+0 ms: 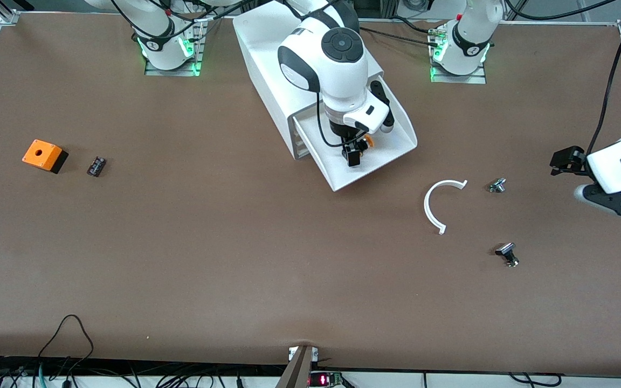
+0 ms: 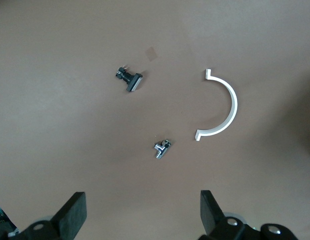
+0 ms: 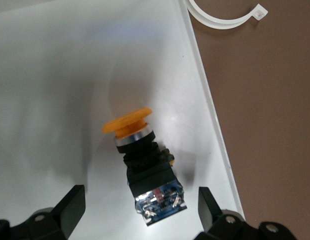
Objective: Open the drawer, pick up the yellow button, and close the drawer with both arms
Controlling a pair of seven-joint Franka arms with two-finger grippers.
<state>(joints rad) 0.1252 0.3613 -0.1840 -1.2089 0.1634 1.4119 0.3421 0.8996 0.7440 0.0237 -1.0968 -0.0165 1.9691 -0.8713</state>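
A: Status of wide shallow white tray-like drawer [image 1: 383,156]?

B: Pulled out of large white box cabinet [image 1: 267,48], tray floor exposed. Opening step judged done.

A: Location of thumb-sized push button with round flat orange cap and black-and-blue body [image 3: 142,165]?

B: Lying on its side on drawer floor, near the front panel. Not yet lifted.

A: Right gripper [image 1: 354,152]?

B: Directly over the button, inside the drawer's outline. Fingers [image 3: 70,207] spread wide, one each side of the button body, touching nothing. Grasp judged imminent, not made.

A: Left gripper [image 1: 565,161]?

B: Waiting above brown bench [image 1: 235,242] at the left arm's end. Fingers [image 2: 72,212] spread, empty.

A: Other items?

B: White curved half-ring plastic piece [image 1: 437,205] on bench, nearer the front camera than the drawer. Two small dark metal parts [image 1: 497,185] [image 1: 508,254] just beside it. Orange box with hole [image 1: 43,155] and small black ribbed block [image 1: 96,166] toward the right arm's end. None involved.

A: Remaining work?

B: Pinch and lift button, clear the tray, push drawer shut. Roughly a third complete, by judgement.
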